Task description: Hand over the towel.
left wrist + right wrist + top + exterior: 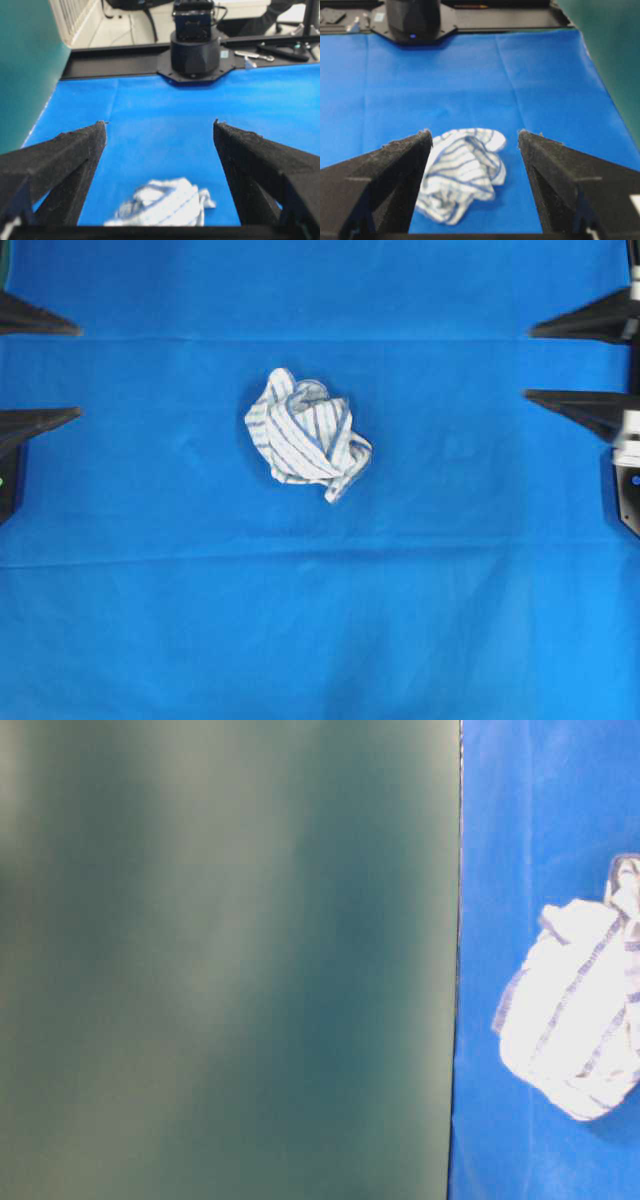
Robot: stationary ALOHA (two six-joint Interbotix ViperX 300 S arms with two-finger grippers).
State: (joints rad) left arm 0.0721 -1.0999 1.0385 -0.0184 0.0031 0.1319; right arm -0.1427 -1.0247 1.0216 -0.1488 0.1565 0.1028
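The towel (306, 434), a crumpled white cloth with thin blue and grey stripes, lies near the middle of the blue cloth in the overhead view. It also shows at the right edge of the table-level view as the towel (578, 1010). My left gripper (78, 372) stands open at the left edge, well short of the towel (162, 203). My right gripper (528, 364) stands open at the right edge, also apart from the towel (462, 170). Nothing sits between either pair of fingers.
A large plain blue cloth (320, 620) covers the whole table. A teal panel (230, 960) fills most of the table-level view. Each wrist view shows the other arm's black base (195, 47) (413, 20) at the far edge of the cloth.
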